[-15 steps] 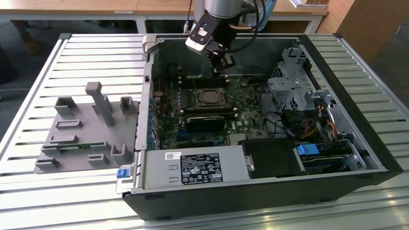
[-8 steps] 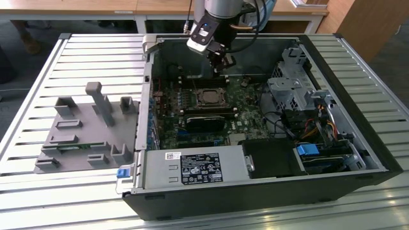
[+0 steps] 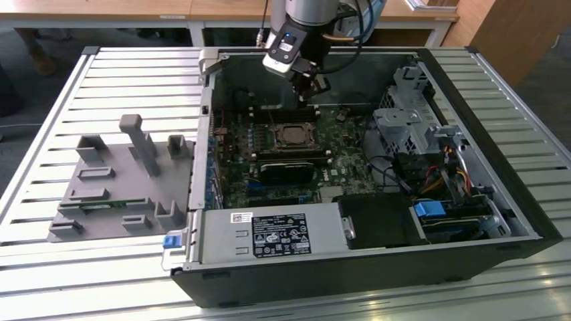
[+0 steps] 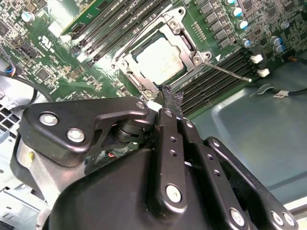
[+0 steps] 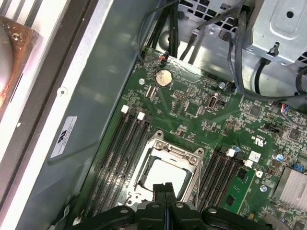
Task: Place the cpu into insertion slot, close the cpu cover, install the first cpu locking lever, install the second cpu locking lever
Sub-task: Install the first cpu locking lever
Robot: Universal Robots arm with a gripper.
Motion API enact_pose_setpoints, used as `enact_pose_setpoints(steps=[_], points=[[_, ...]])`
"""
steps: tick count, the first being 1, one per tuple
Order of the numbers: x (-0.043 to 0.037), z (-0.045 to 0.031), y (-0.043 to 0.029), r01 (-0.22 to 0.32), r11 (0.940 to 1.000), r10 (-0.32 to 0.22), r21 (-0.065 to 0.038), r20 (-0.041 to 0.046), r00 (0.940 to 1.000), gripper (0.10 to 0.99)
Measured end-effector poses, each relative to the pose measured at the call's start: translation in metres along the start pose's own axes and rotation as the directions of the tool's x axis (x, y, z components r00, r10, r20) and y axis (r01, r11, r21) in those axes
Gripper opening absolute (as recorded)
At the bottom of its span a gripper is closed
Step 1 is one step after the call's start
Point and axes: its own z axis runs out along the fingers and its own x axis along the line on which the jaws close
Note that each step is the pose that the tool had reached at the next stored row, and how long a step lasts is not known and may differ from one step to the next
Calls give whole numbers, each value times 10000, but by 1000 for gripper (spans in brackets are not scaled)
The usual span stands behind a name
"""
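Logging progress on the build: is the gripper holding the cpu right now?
No: in the second wrist view the cpu lies in the insertion slot, with the shut gripper beside it.

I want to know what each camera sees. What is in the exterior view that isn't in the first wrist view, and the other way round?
Exterior view's own: the grey tray on the slatted table, and the labelled power box. First wrist view's own: the round coin battery and a white sticker on the case wall. Both: the green board, the cpu on it, and the shut gripper close by.
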Motion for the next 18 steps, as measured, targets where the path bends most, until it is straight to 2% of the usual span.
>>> enact_pose_setpoints(steps=[18], points=[[-1, 0, 0, 930, 9957, -930, 10, -12, 9957, 118]])
